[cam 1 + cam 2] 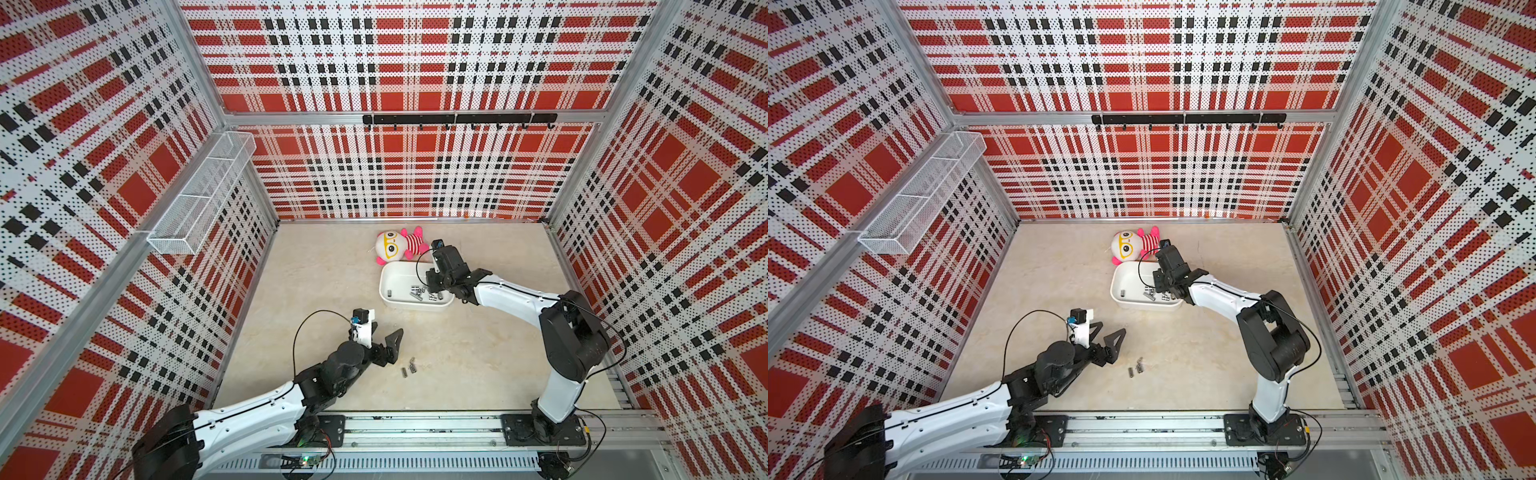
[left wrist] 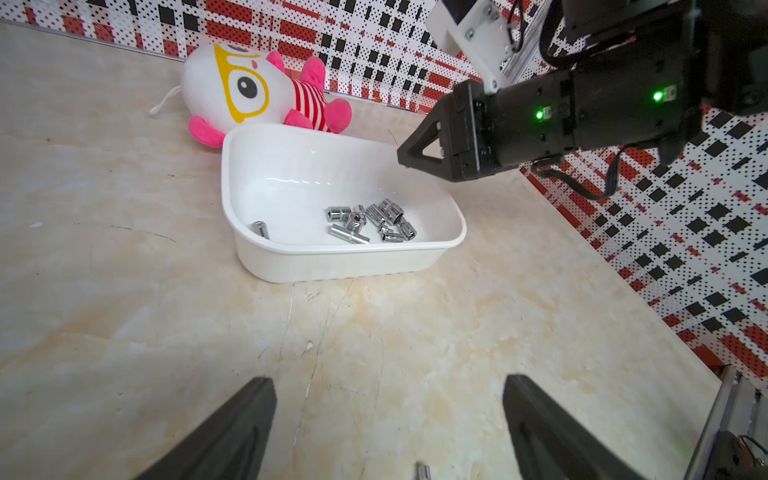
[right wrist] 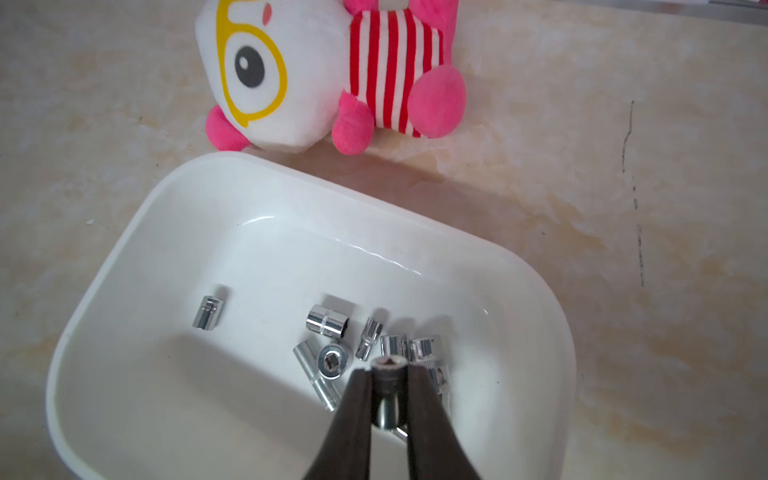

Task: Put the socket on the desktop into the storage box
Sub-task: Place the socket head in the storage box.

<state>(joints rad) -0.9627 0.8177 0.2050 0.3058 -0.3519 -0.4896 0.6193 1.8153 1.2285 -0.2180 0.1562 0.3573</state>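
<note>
Pinched between the closed-in fingers of the right gripper (image 3: 388,370): 1 chrome socket (image 3: 388,395), lying lengthwise along the fingers with its open end outward. Poised over the storage box (image 3: 187,178), above the end nearer the right arm.

Directly below, on the box floor: clustered sockets (image 3: 332,332), several touching one another. Apart from them, toward the opposite end: 1 lone socket (image 3: 205,311).

Out on the desktop (image 1: 311,311), well apart from the box: 3 loose sockets (image 1: 408,368), close together. Just beside them, the left gripper (image 1: 386,332), fingers spread wide and gripping nothing, pointing toward the box.

Just beside the box's far rim: plush doll (image 1: 399,245), white head, yellow glasses, red-striped body, lying on the desktop.
</note>
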